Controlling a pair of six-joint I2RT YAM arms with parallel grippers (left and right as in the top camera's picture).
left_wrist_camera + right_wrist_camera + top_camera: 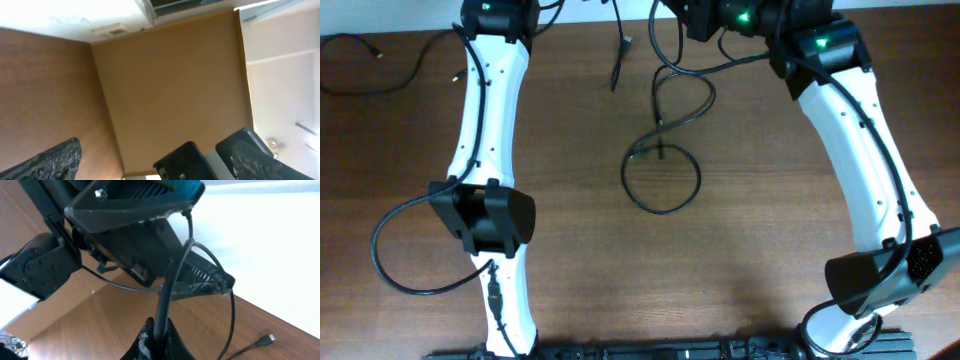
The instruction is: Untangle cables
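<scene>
A cable (169, 287) is pinched in the shut jaws of the right gripper (156, 341); the left gripper (157, 145) gapes wide, empty. The cable's loops lie mid-table (570, 260). Best drawn away slowly, so crossings open rather than cinch

Left fingers (52, 161) spread wide; right fingers (142, 347) pinched tightly together.

Looped cable (661, 182) sits mid-table (760, 250), left arm (488, 130) to its left and right arm (855, 140) to its right, and its cord snakes away to the far edge, up into the right gripper (159, 337). At the far edge, just left of that cord, lies a short cable (618, 60). Way over in the far left corner there's another cable (362, 42), well apart from both.
</scene>
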